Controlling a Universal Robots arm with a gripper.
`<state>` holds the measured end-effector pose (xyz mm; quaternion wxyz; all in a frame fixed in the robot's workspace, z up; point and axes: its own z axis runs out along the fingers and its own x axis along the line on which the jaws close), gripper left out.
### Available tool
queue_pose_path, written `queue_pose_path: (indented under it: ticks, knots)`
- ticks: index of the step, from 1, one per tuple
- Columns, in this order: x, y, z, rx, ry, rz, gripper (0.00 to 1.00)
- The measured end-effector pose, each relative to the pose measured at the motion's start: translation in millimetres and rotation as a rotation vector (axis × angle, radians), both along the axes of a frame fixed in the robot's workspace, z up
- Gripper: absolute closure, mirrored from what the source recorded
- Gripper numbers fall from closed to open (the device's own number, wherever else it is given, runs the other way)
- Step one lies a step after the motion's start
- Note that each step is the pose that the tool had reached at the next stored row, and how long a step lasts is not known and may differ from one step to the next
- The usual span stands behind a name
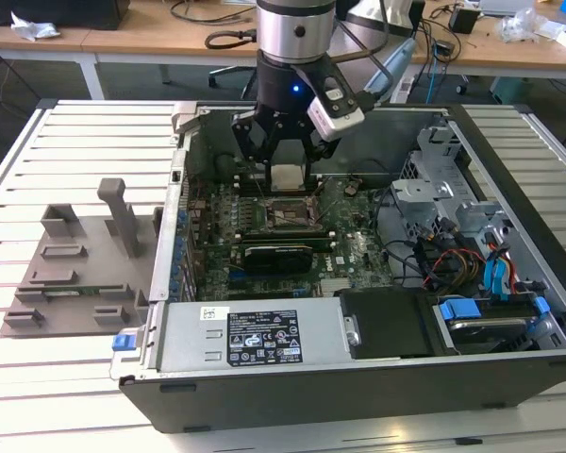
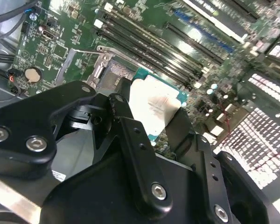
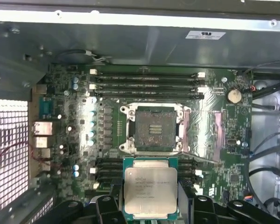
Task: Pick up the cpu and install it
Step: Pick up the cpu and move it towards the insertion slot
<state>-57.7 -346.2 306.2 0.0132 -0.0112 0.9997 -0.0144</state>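
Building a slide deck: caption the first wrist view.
The gripper holds the cpu above the motherboard, not yet over the open, empty socket.

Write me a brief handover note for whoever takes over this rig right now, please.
Pincer: shut on the cpu, inside the case.
Cpu: held in the air above the board, near the socket but not touching it.
Socket: open and empty.
Done: cpu picked up.
Left: seating the cpu in the socket.
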Motion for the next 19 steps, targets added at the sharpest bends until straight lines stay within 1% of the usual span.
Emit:
queue_pose_path:
  ticks: [4, 6, 8, 11, 12, 16, 17, 19]
  knots:
    - [2.8, 7.8, -7.7, -0.0032, 0.0000, 0.001, 0.45]
    - [5.1, 12.6, -13.3, -0.0052, 0.0000, 0.002, 0.45]
    - [7.1, 15.6, -17.8, -0.0063, 0.0000, 0.002, 0.45]
    - [11.9, 21.7, -27.6, -0.0090, 0.0001, 0.003, 0.45]
    - [13.9, 23.9, -32.0, -0.0100, 0.0000, 0.003, 0.45]
    - [16.4, 28.1, -40.3, -0.0122, 0.0000, 0.005, 0.45]
    - [16.5, 29.3, -43.5, -0.0129, 0.0000, 0.006, 0.45]
    - [17.2, 30.5, -46.2, -0.0140, 0.0001, 0.007, 0.45]
